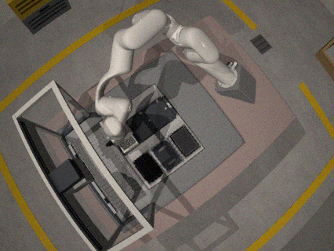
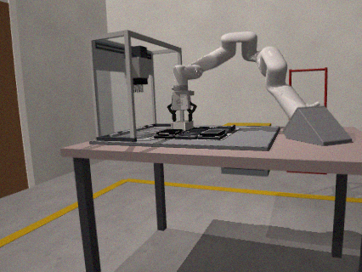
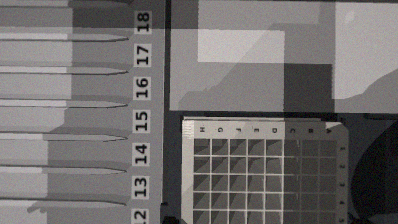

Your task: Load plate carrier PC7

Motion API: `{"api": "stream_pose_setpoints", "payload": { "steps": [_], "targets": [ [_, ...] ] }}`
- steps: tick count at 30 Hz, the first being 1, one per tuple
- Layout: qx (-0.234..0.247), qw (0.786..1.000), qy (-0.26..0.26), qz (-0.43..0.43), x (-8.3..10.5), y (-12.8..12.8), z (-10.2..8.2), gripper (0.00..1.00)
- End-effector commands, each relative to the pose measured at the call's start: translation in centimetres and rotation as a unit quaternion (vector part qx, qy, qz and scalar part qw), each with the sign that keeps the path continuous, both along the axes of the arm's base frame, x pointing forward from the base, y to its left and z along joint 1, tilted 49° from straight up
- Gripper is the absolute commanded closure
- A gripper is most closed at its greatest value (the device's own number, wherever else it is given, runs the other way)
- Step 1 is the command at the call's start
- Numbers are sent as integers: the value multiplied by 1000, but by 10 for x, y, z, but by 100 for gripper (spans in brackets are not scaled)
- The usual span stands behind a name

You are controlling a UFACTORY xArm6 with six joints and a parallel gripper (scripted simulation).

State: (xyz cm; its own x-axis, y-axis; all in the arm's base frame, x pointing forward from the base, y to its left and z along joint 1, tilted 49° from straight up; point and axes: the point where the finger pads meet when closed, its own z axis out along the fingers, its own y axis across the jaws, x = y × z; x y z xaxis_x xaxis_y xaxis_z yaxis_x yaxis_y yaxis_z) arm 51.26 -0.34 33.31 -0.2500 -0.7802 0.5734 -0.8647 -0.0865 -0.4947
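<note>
A pale deep-well block [image 3: 265,172] with square wells and row letters H to A along its top edge lies under the wrist camera. In the overhead view the block [image 1: 128,143] sits at the rail-side end of the dark carrier PC7 [image 1: 150,118] on the apron. My gripper [image 2: 182,111] hangs just above the block [image 2: 183,125] with its fingers spread wide and nothing between them. The fingers just show at the bottom edge of the wrist view. I cannot tell whether the block sits flat inside the locators.
The rails [image 3: 60,100] lie left of the block, with track numbers 12 to 18 [image 3: 142,120] on the apron strip. Three dark nests [image 1: 166,154] stand in a row beside the carrier. The instrument frame [image 2: 127,85] with its pipetting head [image 2: 139,68] stands over the rails.
</note>
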Motion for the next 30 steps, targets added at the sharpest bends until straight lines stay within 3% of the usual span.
{"api": "stream_pose_setpoints", "payload": {
  "steps": [1,30],
  "targets": [
    [0,1000,-1,1,-1,2,3,0],
    [0,1000,-1,1,-21,30,32,0]
  ]
}}
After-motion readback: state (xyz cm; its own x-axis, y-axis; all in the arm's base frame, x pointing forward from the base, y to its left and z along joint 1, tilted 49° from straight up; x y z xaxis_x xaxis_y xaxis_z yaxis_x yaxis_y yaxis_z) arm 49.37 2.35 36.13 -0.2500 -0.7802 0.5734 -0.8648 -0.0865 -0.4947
